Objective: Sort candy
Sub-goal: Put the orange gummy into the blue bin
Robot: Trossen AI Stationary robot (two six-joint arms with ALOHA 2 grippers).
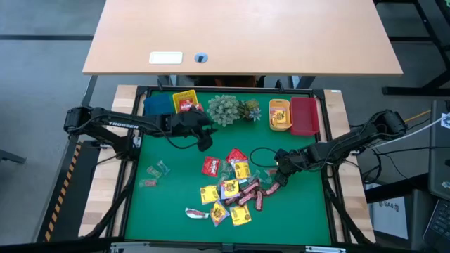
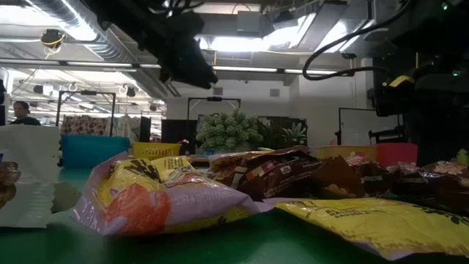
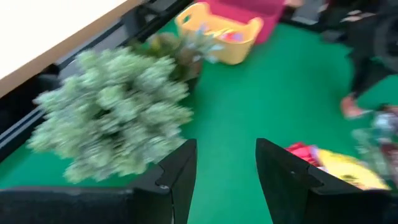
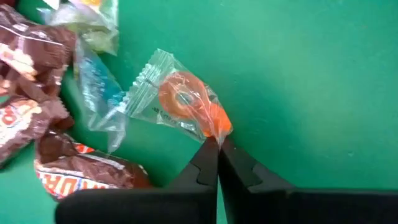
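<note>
The candy [image 1: 230, 191] lies in a loose pile on the green mat: red packets, yellow squares, brown bars and clear wrappers. At the pile's right edge my right gripper [image 4: 216, 142] is shut on a clear-wrapped orange ring candy [image 4: 183, 99]; in the high view this gripper [image 1: 274, 181] is beside the pile. My left gripper [image 3: 225, 149] is open with nothing between its fingers. It hangs above the mat beside the grey-green plant [image 3: 112, 112], and the high view shows it [image 1: 205, 143] just beyond the far edge of the pile. My right gripper pinches the clear wrapper at its end next to the orange ring [image 4: 214, 127], only at the tips of its two fingers. The fingers slant down from above. The wrapper lies flat on the mat, its crimped far end [image 4: 146, 78] pointing away from the fingers.
Along the far edge stand a blue bin [image 1: 158, 104], a yellow bin [image 1: 186, 102] holding a red packet, the plant [image 1: 228, 109], an orange-yellow bin [image 1: 280, 114] and a red bin [image 1: 304, 116]. Three clear sweets [image 1: 156, 170] lie apart at the left. Brown bars [image 4: 74, 171] lie close to my right fingers.
</note>
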